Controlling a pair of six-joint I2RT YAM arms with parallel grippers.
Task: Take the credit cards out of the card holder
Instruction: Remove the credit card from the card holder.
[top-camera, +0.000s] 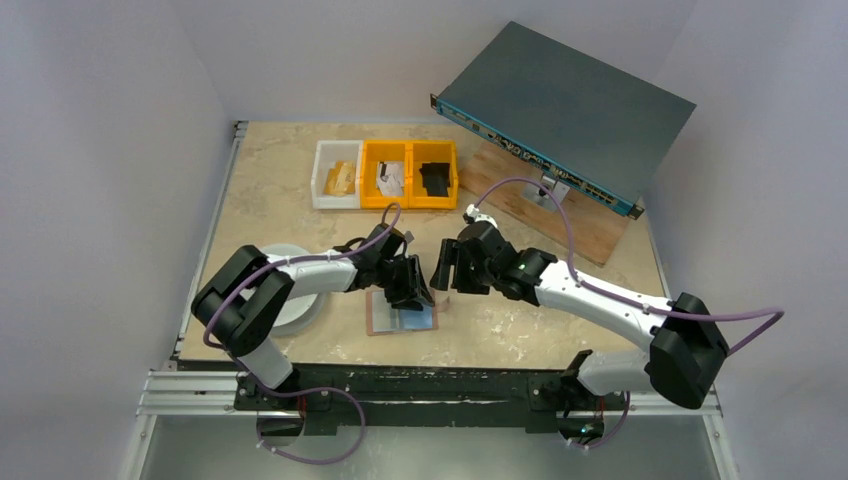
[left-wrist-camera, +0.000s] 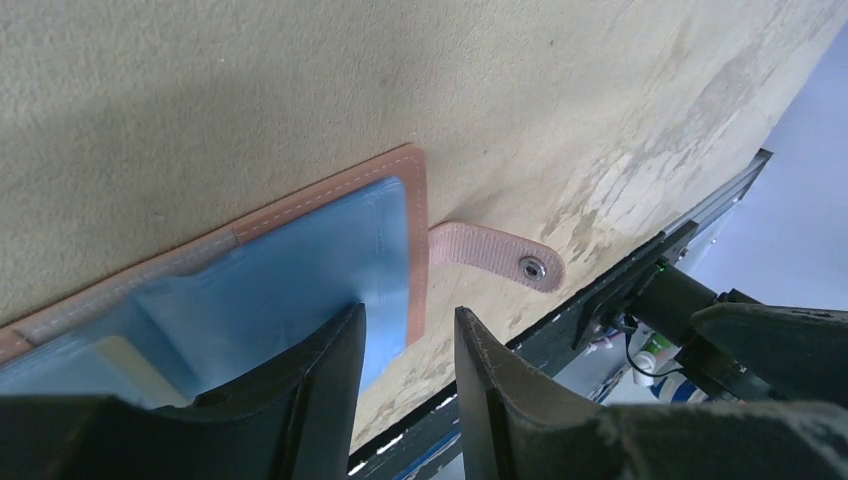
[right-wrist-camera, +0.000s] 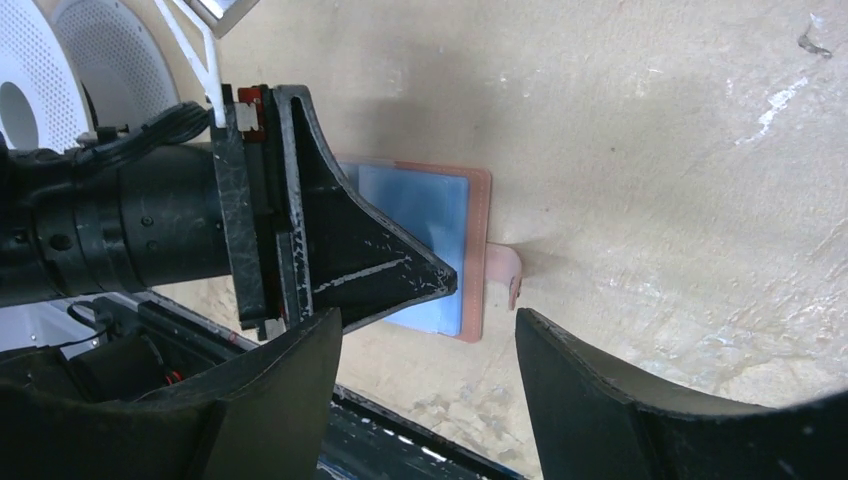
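Care counts here: the card holder (top-camera: 400, 320) lies open on the surface (top-camera: 500, 335) near its front edge, blue insides up. A pale yellowish edge, likely a credit card (left-wrist-camera: 122, 358), peeks from a pocket. The left claw (left-wrist-camera: 408, 330), slightly spread and empty, hangs over it and should pinch that edge, not leather. The right claw (right-wrist-camera: 428, 330), spread wide and empty, hovers just right by the snap tab (left-wrist-camera: 497, 257), crowding the reach. Yellow bins (top-camera: 410, 150) stand far back.

Wallet (top-camera: 401, 320) open flat on worktop (top-camera: 520, 330) near front edge; left claw (top-camera: 411, 290) over it, right claw (top-camera: 446, 269) just beside.
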